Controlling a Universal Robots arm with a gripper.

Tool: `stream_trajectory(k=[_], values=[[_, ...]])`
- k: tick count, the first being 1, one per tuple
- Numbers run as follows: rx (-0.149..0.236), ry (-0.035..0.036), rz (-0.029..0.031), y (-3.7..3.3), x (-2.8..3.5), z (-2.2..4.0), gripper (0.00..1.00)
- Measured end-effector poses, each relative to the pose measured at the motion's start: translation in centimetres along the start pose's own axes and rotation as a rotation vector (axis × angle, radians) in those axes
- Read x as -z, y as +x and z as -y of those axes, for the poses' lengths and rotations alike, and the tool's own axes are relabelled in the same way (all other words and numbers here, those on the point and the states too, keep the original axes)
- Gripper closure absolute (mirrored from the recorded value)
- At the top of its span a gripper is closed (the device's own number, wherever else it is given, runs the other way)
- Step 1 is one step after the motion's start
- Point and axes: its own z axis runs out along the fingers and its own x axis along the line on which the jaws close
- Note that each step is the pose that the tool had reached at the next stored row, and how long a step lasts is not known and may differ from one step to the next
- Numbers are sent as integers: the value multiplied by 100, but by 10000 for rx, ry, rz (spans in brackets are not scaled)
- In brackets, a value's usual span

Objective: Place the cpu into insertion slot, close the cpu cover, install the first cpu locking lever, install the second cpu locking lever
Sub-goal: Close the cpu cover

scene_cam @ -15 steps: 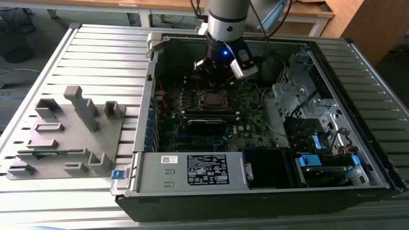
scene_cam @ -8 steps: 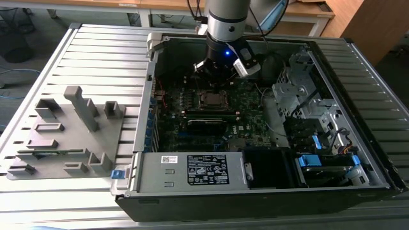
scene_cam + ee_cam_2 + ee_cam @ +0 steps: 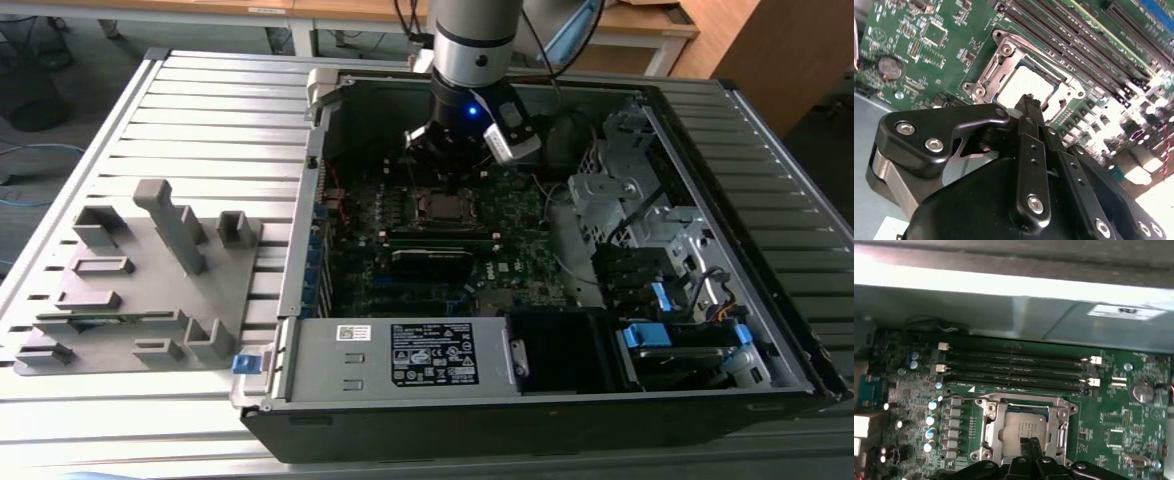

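Two black fingers [image 3: 1030, 150] of the gripper [image 3: 1026, 101] are pressed together with nothing between them, poised just above the cpu [image 3: 1024, 427], which sits in the slot [image 3: 445, 205] near the middle of the motherboard [image 3: 1114, 415], beside the memory rails [image 3: 1014, 367]. The cover [image 3: 993, 432] looks to lie flat over the slot, framing the cpu. I'd judge the cpu light, stiff and fragile, best taken by its edges, and the cover thin springy metal, to push at its free edge.

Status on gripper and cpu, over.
Black gripper shut above insertion slot. Flat grey square cpu seated. Thin silver-framed cpu cover down around it. Nothing obstructing.
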Motion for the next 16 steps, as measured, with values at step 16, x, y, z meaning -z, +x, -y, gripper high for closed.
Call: stream_trajectory(k=[16], values=[[-299, 4, -86, 35, -12, -1, 90]])
